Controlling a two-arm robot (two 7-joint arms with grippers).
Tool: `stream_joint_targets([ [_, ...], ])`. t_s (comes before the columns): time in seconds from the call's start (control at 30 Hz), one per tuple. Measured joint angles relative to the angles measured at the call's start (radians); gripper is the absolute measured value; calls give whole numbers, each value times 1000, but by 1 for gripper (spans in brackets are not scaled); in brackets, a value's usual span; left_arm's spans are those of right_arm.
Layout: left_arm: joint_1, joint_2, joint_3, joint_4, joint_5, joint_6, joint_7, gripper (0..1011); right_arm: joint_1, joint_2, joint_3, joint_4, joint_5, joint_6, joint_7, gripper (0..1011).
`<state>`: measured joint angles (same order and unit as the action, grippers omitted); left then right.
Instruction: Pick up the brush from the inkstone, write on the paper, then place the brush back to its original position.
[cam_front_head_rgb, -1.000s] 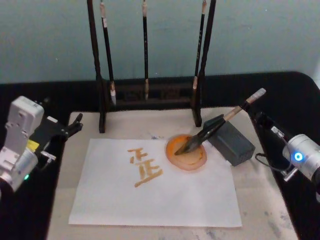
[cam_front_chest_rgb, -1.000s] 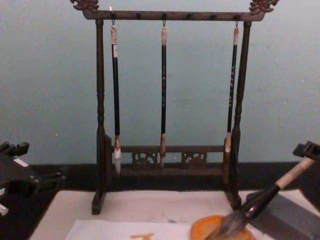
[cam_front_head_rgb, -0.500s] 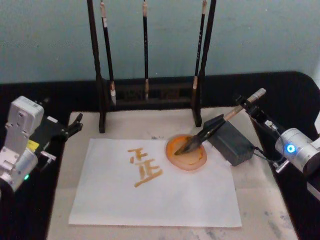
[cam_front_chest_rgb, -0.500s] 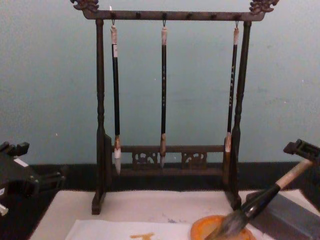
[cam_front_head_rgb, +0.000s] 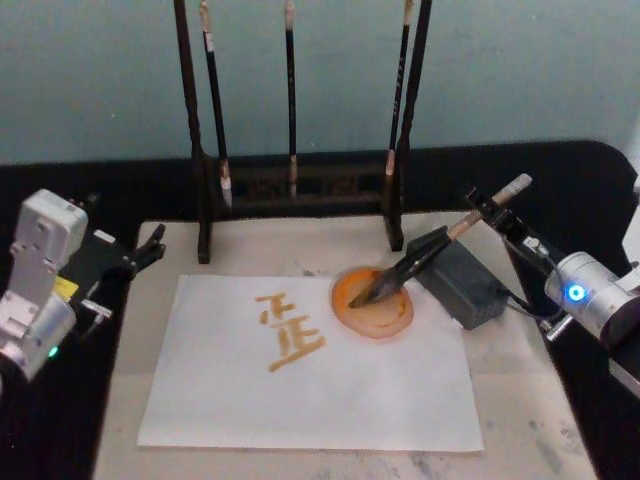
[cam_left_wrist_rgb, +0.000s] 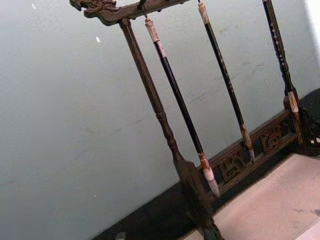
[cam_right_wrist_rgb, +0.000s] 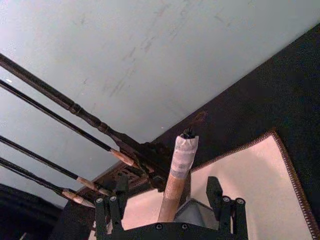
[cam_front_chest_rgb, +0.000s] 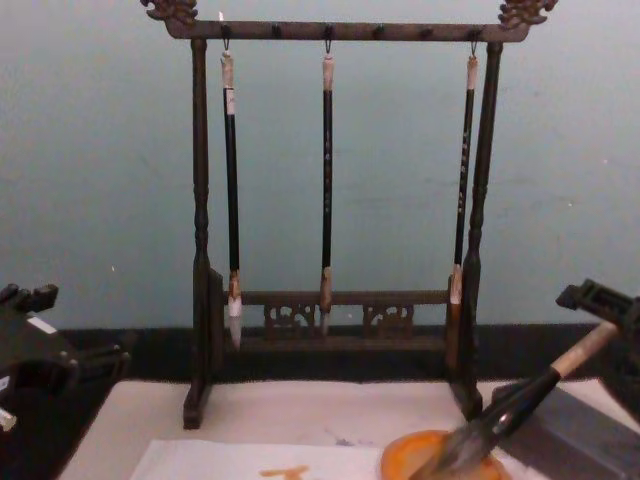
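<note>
On the mat (cam_front_head_rgb: 300, 252), brush (cam_front_head_rgb: 422, 254) slants tip-left into dish (cam_front_head_rgb: 388, 322) (right claw (cam_front_head_rgb: 489, 209) apart astride it).

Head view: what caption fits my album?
Right gripper's open fingers flank the large tan-handled brush, bristles in a round orange dish; left gripper parked at left.
</note>
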<state>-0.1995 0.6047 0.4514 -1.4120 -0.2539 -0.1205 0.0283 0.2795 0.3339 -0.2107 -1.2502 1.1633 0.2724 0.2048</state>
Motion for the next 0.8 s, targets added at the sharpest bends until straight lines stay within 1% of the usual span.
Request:
stream_joint_targets([
  [0.17, 0, 0, 0, 0, 0, 0, 0, 1010, 5, 6, -19, 12, 8, -3, 1, 1000],
  [0.3, 0, 0, 0, 0, 0, 0, 0, 1010, 5, 9, -28, 14, 11, -8, 0, 1000],
  [0.4, 0, 0, 0, 0, 0, 0, 0, 1010, 5, 15, -41, 12, 11, -19, 4, 1000],
  [0.8, 0, 0, 0, 0, 0, 0, 0, 1010, 4, 14, -36, 11, 11, -17, 2, 1000],
])
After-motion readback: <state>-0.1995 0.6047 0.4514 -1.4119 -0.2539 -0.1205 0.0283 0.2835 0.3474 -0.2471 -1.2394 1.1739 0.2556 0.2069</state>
